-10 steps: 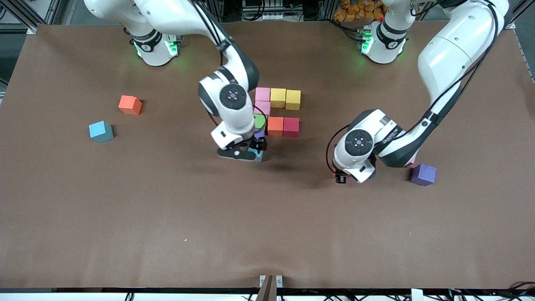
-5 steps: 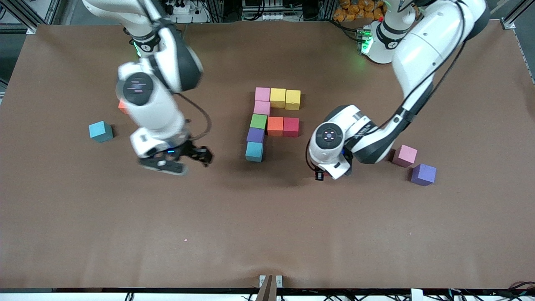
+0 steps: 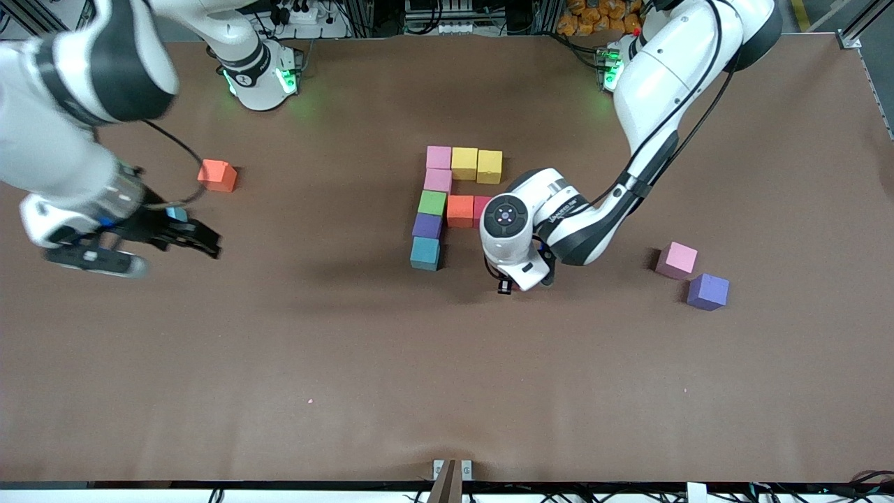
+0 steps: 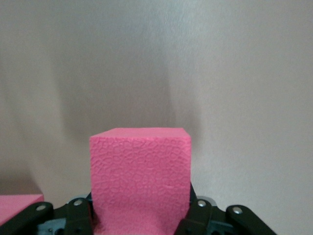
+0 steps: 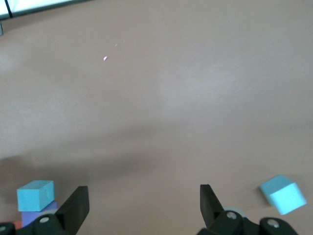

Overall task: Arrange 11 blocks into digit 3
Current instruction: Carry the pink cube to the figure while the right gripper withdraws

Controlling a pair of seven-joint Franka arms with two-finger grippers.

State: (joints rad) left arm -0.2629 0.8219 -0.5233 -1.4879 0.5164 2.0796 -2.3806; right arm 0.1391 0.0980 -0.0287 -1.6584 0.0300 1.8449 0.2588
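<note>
The partial digit 3 lies mid-table: pink (image 3: 438, 157), yellow (image 3: 464, 163) and yellow (image 3: 489, 166) blocks in one bar. A side runs pink (image 3: 438, 180), green (image 3: 432, 202), purple (image 3: 427, 226), cyan (image 3: 424, 253). Orange (image 3: 460, 210) and a half-hidden red block (image 3: 480, 204) form the middle bar. My left gripper (image 3: 520, 276) is shut on a deep pink-red block (image 4: 140, 171) just above the table, beside that red block. My right gripper (image 3: 192, 241) is open and empty (image 5: 142, 203) over a loose cyan block (image 5: 282, 194).
A loose orange block (image 3: 217, 175) lies toward the right arm's end. A loose pink block (image 3: 676, 260) and a purple block (image 3: 707, 291) lie toward the left arm's end. The brown table (image 3: 447, 377) stretches bare toward the front camera.
My right gripper left the cyan block at the figure's end and swung to the loose cyan block. My left gripper moved with its block toward the figure.
</note>
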